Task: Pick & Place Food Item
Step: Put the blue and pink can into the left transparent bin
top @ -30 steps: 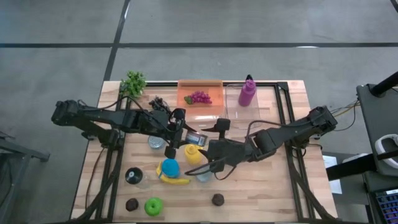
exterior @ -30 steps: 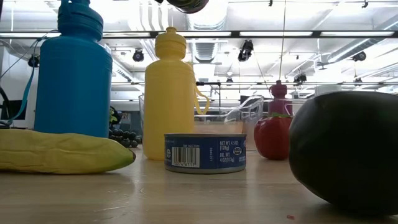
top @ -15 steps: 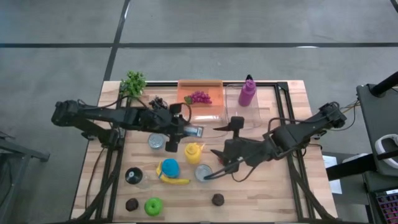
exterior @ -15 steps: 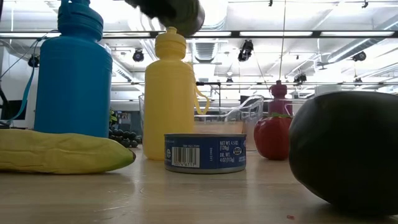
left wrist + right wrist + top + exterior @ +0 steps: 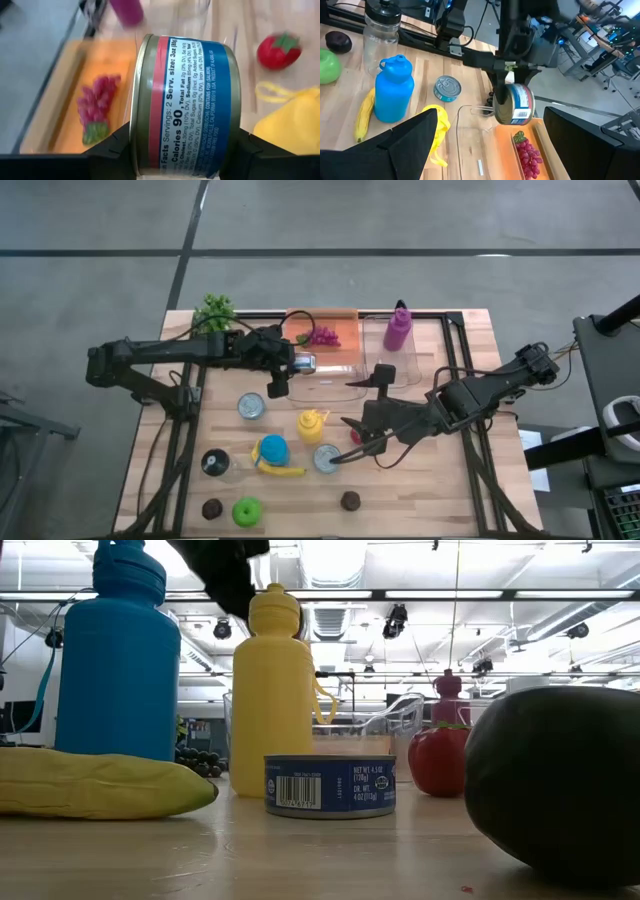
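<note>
Can: blue-red label, gold rim.

A blue plastic bottle is stood mid-table. Touching it lies a yellow banana; just beside it stands a yellow plastic bottle. A green apple is seen nearby, and a purple bottle well apart from it.
</note>
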`<state>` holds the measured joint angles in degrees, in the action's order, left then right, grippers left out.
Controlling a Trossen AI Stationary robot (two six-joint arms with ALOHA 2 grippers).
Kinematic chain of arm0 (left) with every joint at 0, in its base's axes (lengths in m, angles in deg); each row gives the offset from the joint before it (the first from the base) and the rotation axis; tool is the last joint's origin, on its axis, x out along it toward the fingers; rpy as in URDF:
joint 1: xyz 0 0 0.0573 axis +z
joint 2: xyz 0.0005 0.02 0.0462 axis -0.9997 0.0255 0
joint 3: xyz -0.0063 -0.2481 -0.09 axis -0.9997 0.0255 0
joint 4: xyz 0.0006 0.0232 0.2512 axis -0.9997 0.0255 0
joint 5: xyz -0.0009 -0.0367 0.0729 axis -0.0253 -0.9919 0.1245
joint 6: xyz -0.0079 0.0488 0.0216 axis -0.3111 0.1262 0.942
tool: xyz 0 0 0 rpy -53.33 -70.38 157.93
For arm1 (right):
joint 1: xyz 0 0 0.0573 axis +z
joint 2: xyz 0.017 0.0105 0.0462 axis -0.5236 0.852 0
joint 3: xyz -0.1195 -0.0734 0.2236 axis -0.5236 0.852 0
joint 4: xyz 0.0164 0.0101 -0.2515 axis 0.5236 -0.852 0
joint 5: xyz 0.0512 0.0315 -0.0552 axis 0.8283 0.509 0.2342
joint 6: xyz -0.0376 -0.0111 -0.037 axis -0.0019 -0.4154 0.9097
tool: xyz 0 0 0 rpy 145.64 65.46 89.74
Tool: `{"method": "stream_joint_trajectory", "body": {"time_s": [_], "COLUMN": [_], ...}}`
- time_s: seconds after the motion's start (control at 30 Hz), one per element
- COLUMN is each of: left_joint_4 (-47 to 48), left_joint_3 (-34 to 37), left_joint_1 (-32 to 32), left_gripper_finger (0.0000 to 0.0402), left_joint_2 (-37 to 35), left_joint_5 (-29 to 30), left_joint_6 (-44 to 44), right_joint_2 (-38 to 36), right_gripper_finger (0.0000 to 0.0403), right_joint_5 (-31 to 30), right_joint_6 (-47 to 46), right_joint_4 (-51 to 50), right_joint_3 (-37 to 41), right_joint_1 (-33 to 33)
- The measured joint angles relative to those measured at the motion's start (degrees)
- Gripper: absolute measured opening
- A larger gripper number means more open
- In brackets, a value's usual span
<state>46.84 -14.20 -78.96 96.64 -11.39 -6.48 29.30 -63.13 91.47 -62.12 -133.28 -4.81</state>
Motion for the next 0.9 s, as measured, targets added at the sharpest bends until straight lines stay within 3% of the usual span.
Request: {"method": "stream_joint_trajectory", "body": {"time_s": [0.23,0.7,0.9], "left_joint_4": [3.2,24.6,25.5], "left_joint_3": [-1.7,-21.4,-22.9], "left_joint_1": [2.5,4.3,4.3], "left_gripper_finger": [0.0190,0.0190,0.0190], "left_joint_2": [4.6,25.2,28.2], "left_joint_5": [-1.7,-2.8,-2.7], "left_joint_6": [0.1,2.7,2.7], "right_joint_2": [0.0,-0.1,-0.2], "right_gripper_finger": [0.0364,0.0364,0.0364], "right_joint_5": [0.0,-0.1,-0.2], "right_joint_6": [-0.3,0.4,0.6], "right_joint_4": [0.2,0.0,-1.0], "right_joint_3": [0.0,0.0,0.0], "right_joint_1": [0.0,0.0,0.0]}}
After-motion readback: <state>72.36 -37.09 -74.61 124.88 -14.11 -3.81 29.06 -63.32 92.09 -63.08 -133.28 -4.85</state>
